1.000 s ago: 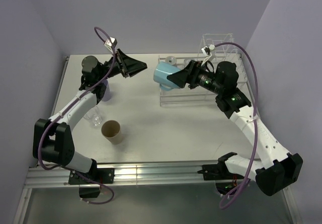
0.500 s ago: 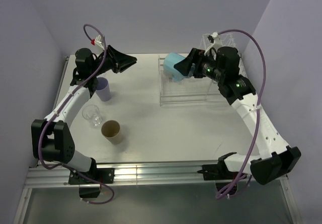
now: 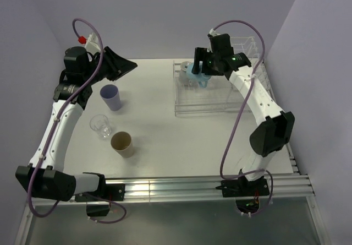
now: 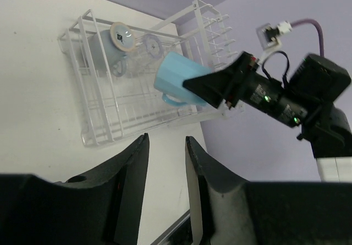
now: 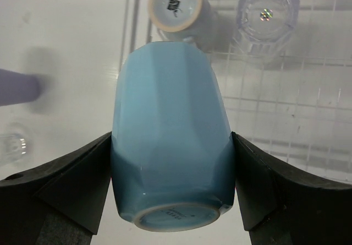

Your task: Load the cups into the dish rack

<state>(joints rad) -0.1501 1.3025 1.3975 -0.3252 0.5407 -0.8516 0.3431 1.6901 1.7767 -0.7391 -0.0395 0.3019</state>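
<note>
While the light blue mug (image 5: pixel 170 146) hangs upside down over the left end of the dish rack (image 3: pixel 212 112), clamped in the right gripper (image 5: pixel 171 192), an inverted mug (image 5: pixel 175 3) and a clear glass (image 5: pixel 267 16) stand in the rack just beyond it. If lowered off-line, its rim could knock either one, or catch a wire and tip. The left gripper (image 4: pixel 165 146) hovers parted and empty, well apart from the rack.
</note>
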